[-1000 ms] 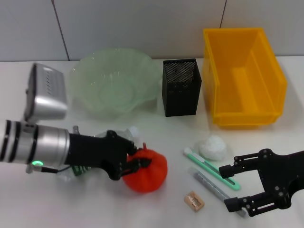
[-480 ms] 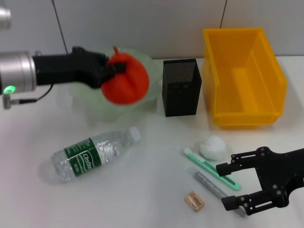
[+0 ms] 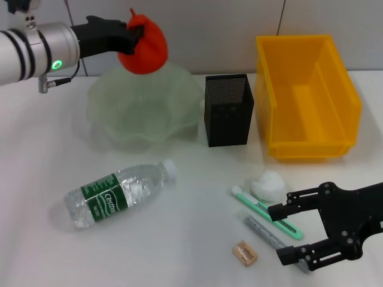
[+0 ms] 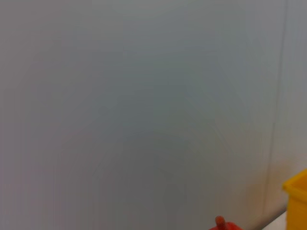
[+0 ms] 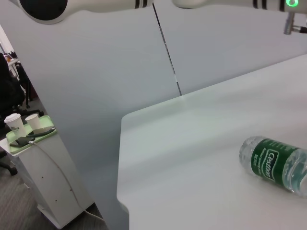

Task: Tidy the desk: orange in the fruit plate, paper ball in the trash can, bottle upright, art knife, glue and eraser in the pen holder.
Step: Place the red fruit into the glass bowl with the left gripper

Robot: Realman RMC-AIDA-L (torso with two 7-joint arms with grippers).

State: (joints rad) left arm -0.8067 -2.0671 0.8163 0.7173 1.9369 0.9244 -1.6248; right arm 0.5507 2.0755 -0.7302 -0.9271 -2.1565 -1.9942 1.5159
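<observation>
- Left pincer (image 3: 133,37): clenched on orange (image 3: 143,40), held above fruit plate (image 3: 119,128).
- Right pincer (image 3: 286,234): spread wide beside art knife (image 3: 263,210), over worktop (image 3: 179,239).

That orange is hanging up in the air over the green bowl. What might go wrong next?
The left gripper holds the orange high above the fruit plate; released from there, it might bounce out or crack the glass. The open right gripper sits close by the art knife and glue and might nudge them.
</observation>
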